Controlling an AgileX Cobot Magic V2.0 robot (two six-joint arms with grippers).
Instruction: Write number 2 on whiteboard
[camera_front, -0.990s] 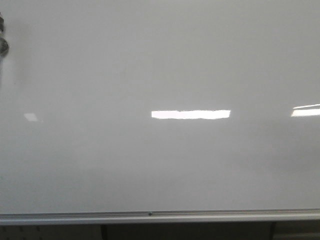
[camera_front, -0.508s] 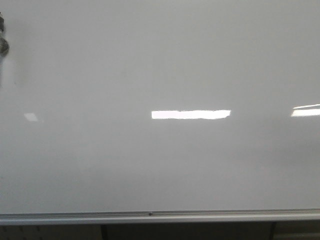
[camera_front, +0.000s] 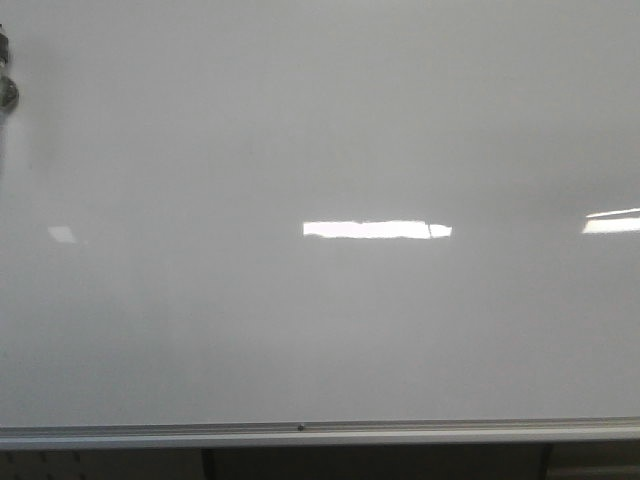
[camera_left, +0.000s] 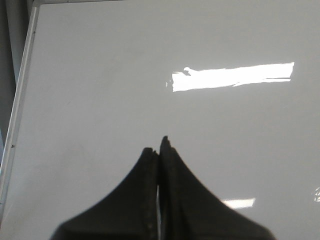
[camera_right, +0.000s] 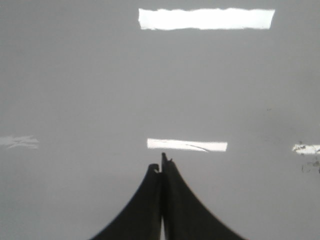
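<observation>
The whiteboard (camera_front: 320, 330) is glossy white-grey and fills the front view, with its silver bottom rail (camera_front: 320, 433) below. No drawn number 2 shows on it in any view. Neither gripper is in the front view. My left gripper (camera_left: 159, 145) is shut, its black fingers pressed together with nothing seen between them, pointing at the board (camera_left: 100, 75) near its silver side frame (camera_left: 20, 100). My right gripper (camera_right: 160, 165) is also shut with nothing seen in it, facing the bare board (camera_right: 75, 90) just below a glare patch (camera_right: 187, 145).
Bright rectangular light glare patches lie on the board (camera_front: 375, 229) (camera_front: 612, 222). Small dark round objects (camera_front: 6, 90) sit at the board's far left edge. Faint smudge marks (camera_right: 310, 165) show in the right wrist view. Dark supports stand below the rail (camera_front: 208, 462).
The right end of the central glare patch in the front view has shortened and now has a thin dark line across it. A faint shadow has spread over the board's right side.
</observation>
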